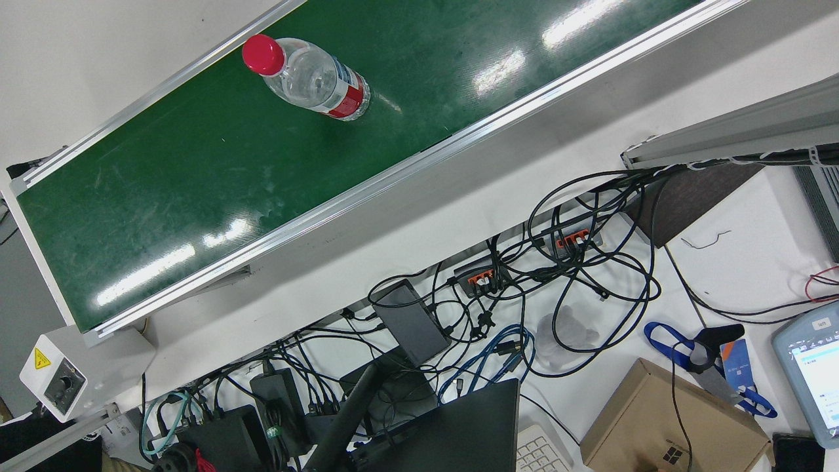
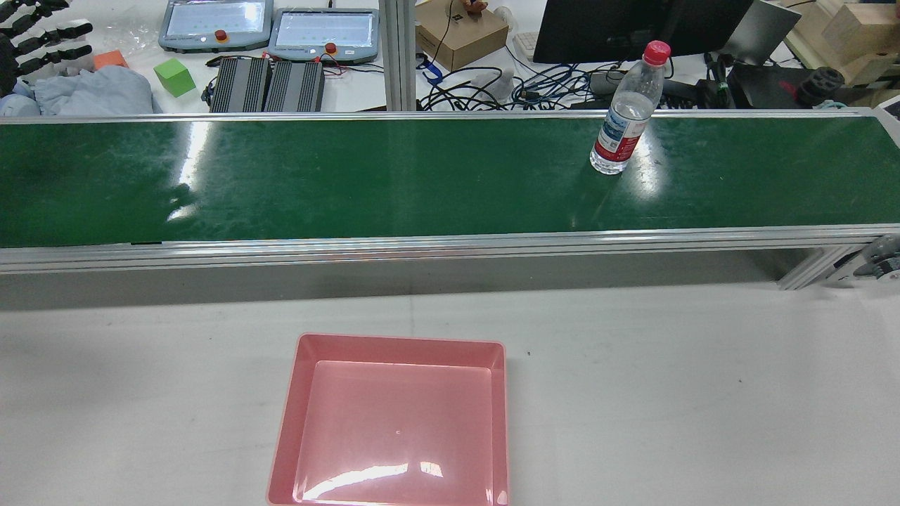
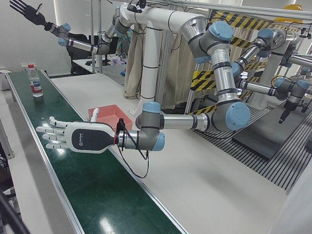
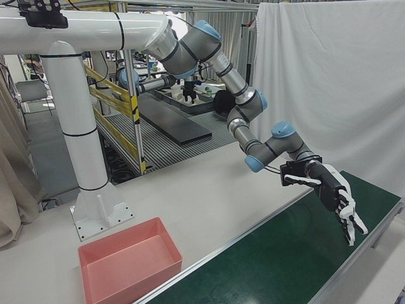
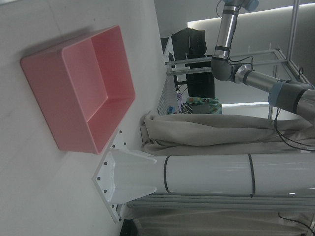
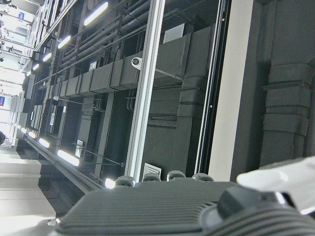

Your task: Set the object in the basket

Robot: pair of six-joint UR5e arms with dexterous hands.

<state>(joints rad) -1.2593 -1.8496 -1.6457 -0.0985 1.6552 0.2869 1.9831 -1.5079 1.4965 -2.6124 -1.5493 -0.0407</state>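
Far along the belt [image 3: 73,195] from the bottle [image 3: 34,80], upright, the left hand [image 3: 73,138] hovered, fingers spread; right hand [image 3: 24,9] splayed high, apparently nearer.

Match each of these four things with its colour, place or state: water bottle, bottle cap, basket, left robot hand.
Things:
1. water bottle
2. bottle cap
3. basket
4. left robot hand

States:
A. open, holding nothing, above the belt
B. empty, on the white table
C. red
D. standing upright on the green belt

Pairs: 1-D, 2-C, 3-B, 4-A
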